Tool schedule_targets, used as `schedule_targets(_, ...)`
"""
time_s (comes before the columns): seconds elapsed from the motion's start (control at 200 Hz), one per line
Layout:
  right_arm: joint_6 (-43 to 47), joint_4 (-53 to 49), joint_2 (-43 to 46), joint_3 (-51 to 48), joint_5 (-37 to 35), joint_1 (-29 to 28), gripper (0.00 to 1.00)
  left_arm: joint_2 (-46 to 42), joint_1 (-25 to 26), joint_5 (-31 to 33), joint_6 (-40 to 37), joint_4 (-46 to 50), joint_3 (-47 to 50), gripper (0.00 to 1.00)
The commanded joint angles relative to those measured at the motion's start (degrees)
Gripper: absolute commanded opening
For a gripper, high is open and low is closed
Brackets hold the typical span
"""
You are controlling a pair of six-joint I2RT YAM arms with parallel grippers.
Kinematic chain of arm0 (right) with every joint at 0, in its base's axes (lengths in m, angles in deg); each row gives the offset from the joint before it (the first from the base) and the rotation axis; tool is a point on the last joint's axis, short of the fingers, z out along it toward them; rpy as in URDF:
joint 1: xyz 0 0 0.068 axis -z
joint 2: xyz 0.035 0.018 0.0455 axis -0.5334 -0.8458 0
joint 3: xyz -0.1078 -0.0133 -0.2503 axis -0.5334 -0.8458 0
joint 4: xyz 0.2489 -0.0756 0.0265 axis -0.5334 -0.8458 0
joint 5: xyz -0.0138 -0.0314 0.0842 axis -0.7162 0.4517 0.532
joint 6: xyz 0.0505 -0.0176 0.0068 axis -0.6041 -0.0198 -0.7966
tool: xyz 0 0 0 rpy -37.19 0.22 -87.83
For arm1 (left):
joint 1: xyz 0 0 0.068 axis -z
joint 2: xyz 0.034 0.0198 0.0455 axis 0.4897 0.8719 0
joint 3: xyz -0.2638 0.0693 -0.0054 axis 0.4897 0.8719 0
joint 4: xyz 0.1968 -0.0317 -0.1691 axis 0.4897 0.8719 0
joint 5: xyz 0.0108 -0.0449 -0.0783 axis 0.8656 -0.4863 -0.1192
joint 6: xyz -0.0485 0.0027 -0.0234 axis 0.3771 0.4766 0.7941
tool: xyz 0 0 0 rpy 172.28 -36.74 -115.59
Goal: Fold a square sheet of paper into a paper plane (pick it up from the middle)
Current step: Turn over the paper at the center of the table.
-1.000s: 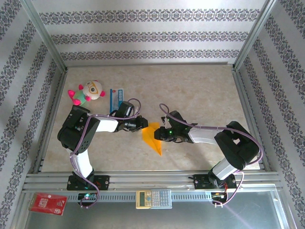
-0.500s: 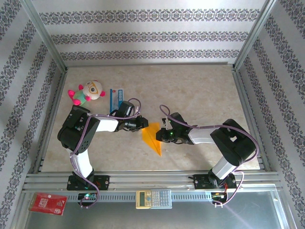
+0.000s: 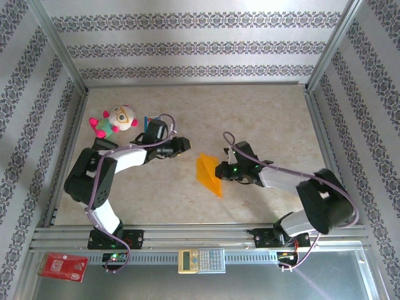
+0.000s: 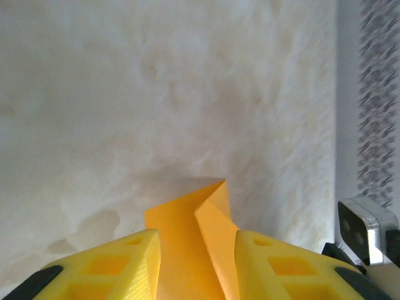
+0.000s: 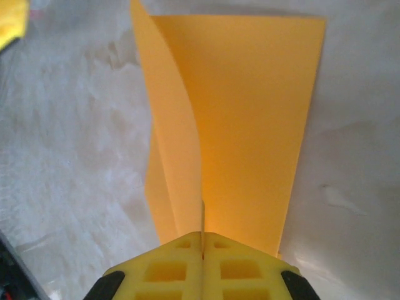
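Centre of the overhead frame: the right gripper (image 3: 219, 170) is clamped on the orange-yellow square sheet of paper (image 3: 208, 175). Its yellow fingers (image 5: 162, 265) are pressed together on a raised crease in the lower middle of its wrist view. The pinch appears meant to hold that ridge firm, one flap standing upright while the rest of the sheet lies flat on the marbled table (image 3: 262, 119).

The left gripper (image 3: 183, 145) hangs just up and left of the sheet, apart from it. Its fingers (image 4: 119, 265) are spread with nothing between them, and the paper's pointed fold sits beyond the gap (placed, it seems, to come in on the next crease). The sheet is only part-folded, but a dart shape can already be made out.

The nearest thing to a container is the aluminium-framed enclosure (image 3: 59, 156). Inside it, at upper left, are a pink-and-white plush toy (image 3: 115, 120) and a blue-and-white packet (image 3: 149, 122), the packet half hidden by the left arm. Outside, on the metal ledge along the bottom edge, lie a calculator (image 3: 201, 260) and a red packet (image 3: 62, 267).
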Motion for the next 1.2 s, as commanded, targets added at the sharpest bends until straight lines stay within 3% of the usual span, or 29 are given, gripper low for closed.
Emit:
schedule_targets(0.0, 10.34, -21.76, 7.43, 7.54, -12.47, 1.46, 0.00, -6.15, -2.68, 1.35, -0.92, 4.03, -1.10, 0.38)
schedule_targets(0.19, 17.47, -43.85, 12.68, 20.74, -41.02, -2.69, 0.00, -12.80, -6.52, 4.60, -2.56, 8.82, 2.49, 0.38)
schedule_targets(0.28, 16.59, -49.71, 9.21, 25.52, -54.50, -8.42, 0.00, -14.44, -8.42, 5.66, -2.36, 8.86, 5.15, 0.38)
schedule_targets(0.395, 11.82, -55.15, 1.31, 29.88, -64.82, -15.13, 0.00, -15.10, -10.58, 5.67, -2.11, 8.03, 7.80, 0.38)
schedule_targets(0.6, 1.80, -56.50, -16.76, 35.80, -64.33, -23.21, 0.00, -14.76, -13.00, 6.37, -2.71, 7.78, 9.93, 0.38)
schedule_targets(0.744, -2.79, -56.16, -27.46, 41.26, -60.11, -26.84, 0.00, -14.72, -14.32, 7.02, -2.89, 8.25, 10.89, 0.38)
schedule_targets(0.864, -3.76, -52.77, -32.96, 45.08, -55.82, -28.20, 0.08, -15.05, -14.87, 6.54, -2.20, 8.02, 11.92, 0.39)
schedule_targets(1.029, -2.47, -48.99, -35.50, 49.70, -49.88, -28.64, 0.19, -16.46, -14.91, 4.56, -1.25, 7.82, 13.43, 0.39)
schedule_targets(1.194, -1.38, -43.95, -26.44, 45.17, -43.26, -28.66, 0.23, -17.95, -14.23, 0.87, 0.63, 7.09, 15.33, 0.39)
